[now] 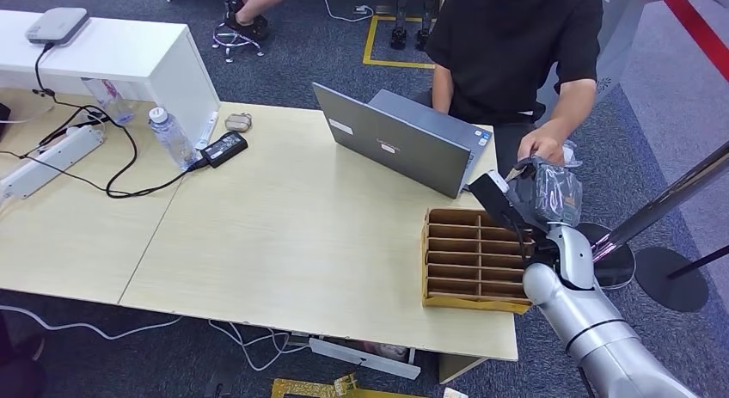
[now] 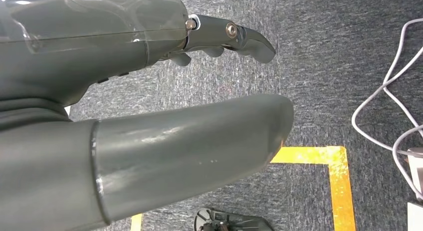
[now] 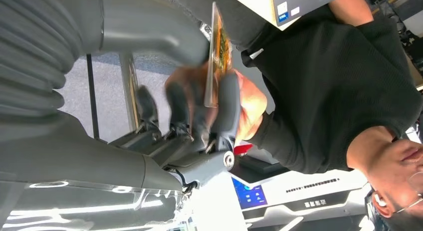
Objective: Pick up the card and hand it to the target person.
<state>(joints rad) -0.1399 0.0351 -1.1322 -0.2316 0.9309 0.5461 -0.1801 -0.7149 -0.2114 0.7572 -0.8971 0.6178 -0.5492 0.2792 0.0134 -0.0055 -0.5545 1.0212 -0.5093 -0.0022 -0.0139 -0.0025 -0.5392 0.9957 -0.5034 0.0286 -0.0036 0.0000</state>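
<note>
My right hand (image 1: 540,199) is raised over the table's far right corner, above the cardboard divider box (image 1: 473,262). It pinches the card (image 3: 217,51) between thumb and a finger; the card is seen edge-on, clear with orange print. From the head view the card (image 1: 488,192) sits up by the person's hand. A person in a black shirt (image 1: 516,45) sits behind the laptop. Their hand (image 1: 542,144) reaches right up to mine and lies against the card's far side (image 3: 249,109); whether it grips the card I cannot tell. My left hand (image 2: 149,141) hangs over grey carpet, fingers apart, holding nothing.
An open grey laptop (image 1: 395,140) stands on the wooden table (image 1: 284,243) just left of my right hand. A water bottle (image 1: 170,136), a power adapter (image 1: 225,147) and a power strip (image 1: 47,162) with cables lie far left. A stanchion pole (image 1: 670,196) stands to the right.
</note>
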